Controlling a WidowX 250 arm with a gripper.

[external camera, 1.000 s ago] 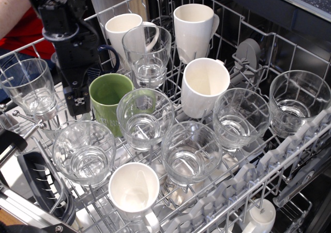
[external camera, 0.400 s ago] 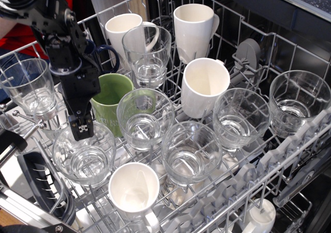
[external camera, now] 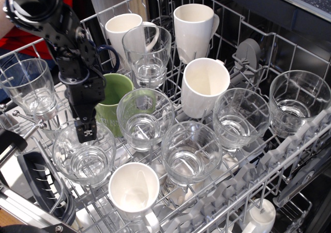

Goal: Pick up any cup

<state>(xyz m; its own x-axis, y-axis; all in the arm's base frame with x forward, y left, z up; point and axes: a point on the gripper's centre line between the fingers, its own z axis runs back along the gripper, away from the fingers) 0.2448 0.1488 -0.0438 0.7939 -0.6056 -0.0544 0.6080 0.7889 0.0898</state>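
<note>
Several clear glass tumblers stand upright in the dishwasher rack (external camera: 289, 155). The nearest to the arm is the front-left cup (external camera: 85, 160). Others stand at the centre (external camera: 145, 120), front centre (external camera: 190, 154), right (external camera: 240, 118), far right (external camera: 299, 101), back (external camera: 148, 54) and far left (external camera: 28, 88). My black gripper (external camera: 86, 131) hangs from the upper left. Its tip is at the back rim of the front-left cup, just left of the green mug (external camera: 115, 90). Only one dark finger end shows, so I cannot tell how the jaws stand. It holds nothing that I can see.
White ceramic mugs stand at the back left (external camera: 123, 28), back centre (external camera: 194, 28), middle (external camera: 205, 85) and front (external camera: 133, 191). A dark blue mug handle (external camera: 111, 54) shows behind the arm. Grey plastic tines (external camera: 248, 54) run along the front right, and a person's red sleeve is at top left.
The gripper has come down and forward from beside the green mug's left side to the back rim of the front-left tumbler. The cups have not moved.
</note>
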